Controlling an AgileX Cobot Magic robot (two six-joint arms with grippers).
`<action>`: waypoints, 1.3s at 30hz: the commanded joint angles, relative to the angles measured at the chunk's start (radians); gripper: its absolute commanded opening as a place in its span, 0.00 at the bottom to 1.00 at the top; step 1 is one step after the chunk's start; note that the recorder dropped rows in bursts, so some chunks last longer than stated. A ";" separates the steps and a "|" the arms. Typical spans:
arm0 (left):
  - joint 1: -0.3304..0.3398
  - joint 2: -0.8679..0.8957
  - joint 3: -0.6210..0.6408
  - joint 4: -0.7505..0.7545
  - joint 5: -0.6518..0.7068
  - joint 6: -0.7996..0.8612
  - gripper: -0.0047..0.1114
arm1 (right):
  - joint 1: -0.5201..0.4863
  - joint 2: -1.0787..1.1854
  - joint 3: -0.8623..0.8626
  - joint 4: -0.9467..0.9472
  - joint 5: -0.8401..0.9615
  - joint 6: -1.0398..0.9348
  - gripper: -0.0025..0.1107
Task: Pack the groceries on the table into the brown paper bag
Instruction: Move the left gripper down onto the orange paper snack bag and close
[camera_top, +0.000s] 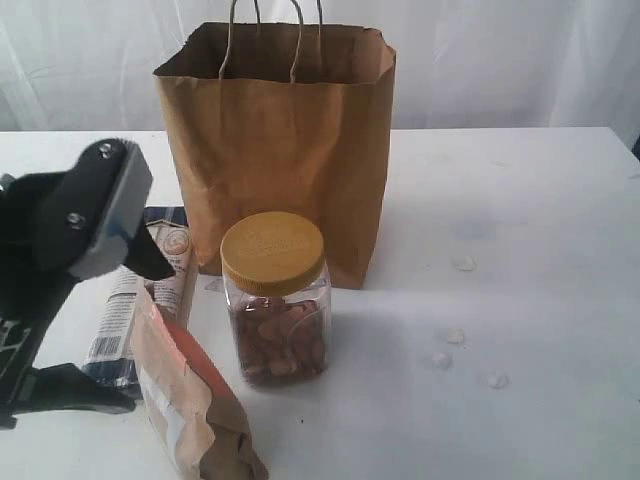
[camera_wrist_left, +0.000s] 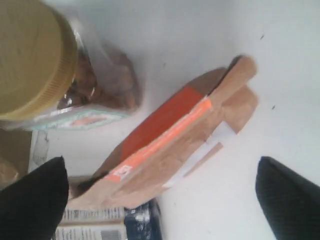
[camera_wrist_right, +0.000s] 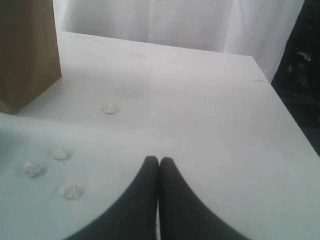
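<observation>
**Left pincer spread above the pouch, right pincer closed beside the bag**

The paper bag (camera_top: 290, 150) stands upright at the back of the worktop (camera_top: 540, 230), with its mouth open and its cord handles (camera_top: 297, 40) raised. All places here are given from this bag.

In the exterior view, the jar (camera_top: 275, 300) with the yellow lid stands upright just in front of the bag. Whether they touch is not clear. In front of the bag's left corner lies the pasta packet (camera_top: 130, 310), partly covered by the left arm (camera_top: 50, 230). The pouch (camera_top: 190, 400) leans further forward from the bag and overlaps the near end of the packet. Some white crumbs (camera_top: 455, 335) lie in front of the bag and to its right, well apart from it.

The left wrist view best shows the state of the left pincer (camera_wrist_left: 162, 200). Its two fingertips (camera_wrist_left: 35, 200) stand wide apart and grip nothing. The pouch is below the gap, and the jar is beside it.

The right pincer (camera_wrist_right: 159, 170) does not appear in the exterior view. Its own wrist view shows it pressed together and holding nothing, above the worktop to the right of the bag.

To the right of the bag the surface is wide and open up to the side edge. To the left and in front of the bag, the jar, pouch and packet stand close together. The front edge of the worktop is not visible. A white curtain (camera_top: 500, 60) hangs behind the bag.
</observation>
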 joint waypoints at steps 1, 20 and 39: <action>-0.131 0.009 -0.004 0.214 0.005 -0.203 0.94 | -0.003 -0.006 0.002 -0.003 -0.006 -0.012 0.02; -0.195 0.206 -0.004 0.298 -0.034 -0.173 0.94 | -0.003 -0.006 0.002 -0.003 -0.006 -0.012 0.02; -0.195 0.196 -0.004 0.295 0.036 -0.359 0.04 | -0.003 -0.006 0.002 -0.003 -0.006 -0.012 0.02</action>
